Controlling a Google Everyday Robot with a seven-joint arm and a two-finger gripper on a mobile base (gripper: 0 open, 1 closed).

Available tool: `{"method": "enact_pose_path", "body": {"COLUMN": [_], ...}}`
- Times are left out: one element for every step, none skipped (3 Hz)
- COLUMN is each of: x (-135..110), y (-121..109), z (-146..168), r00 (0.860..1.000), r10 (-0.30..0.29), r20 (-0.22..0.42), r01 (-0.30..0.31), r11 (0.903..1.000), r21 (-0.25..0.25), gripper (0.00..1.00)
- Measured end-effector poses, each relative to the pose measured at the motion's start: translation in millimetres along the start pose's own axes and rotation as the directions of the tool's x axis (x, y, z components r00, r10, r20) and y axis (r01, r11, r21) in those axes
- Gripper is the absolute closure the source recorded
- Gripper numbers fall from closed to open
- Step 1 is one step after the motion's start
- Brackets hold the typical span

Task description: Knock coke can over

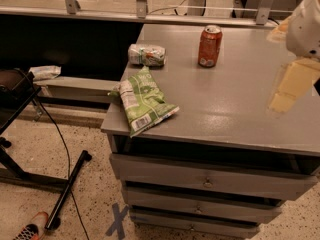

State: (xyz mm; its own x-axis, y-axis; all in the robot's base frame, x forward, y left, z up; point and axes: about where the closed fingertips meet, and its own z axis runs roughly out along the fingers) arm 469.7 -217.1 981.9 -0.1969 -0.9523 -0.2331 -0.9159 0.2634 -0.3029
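Note:
The coke can [210, 46], red-orange with a silver top rim, stands upright on the far middle of the grey cabinet top [225, 109]. My gripper [294, 81], pale yellow below a white arm housing, hangs over the right edge of the cabinet top. It is to the right of the can and nearer to the camera, well apart from it, and partly cut off by the frame edge.
A green-and-white chip bag [142, 101] lies at the cabinet's front left corner. A pale white-green can [146, 54] lies on its side behind it. Drawers [205, 181] face forward below. A black stand and cable [65, 184] are on the floor at left.

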Motion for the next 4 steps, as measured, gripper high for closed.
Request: {"method": "enact_pose_path", "body": {"x": [-6,-13,-21,-30], "y": [-53,-113,-160,-197], "z": [13,35,56,88], "r00": [0.998,0.982,0.948,0.87], "r10": [-0.002,0.048,0.103,0.195], "r20": [0.063,0.181,0.302,0.452], "r01": [-0.002,-0.076,-0.169,-0.301], "r11": [0.9972,0.9853,0.9648,0.9372], "r21": [0.074,0.153,0.201,0.175], "gripper": [0.0,0.0,0.0,0.0]}}
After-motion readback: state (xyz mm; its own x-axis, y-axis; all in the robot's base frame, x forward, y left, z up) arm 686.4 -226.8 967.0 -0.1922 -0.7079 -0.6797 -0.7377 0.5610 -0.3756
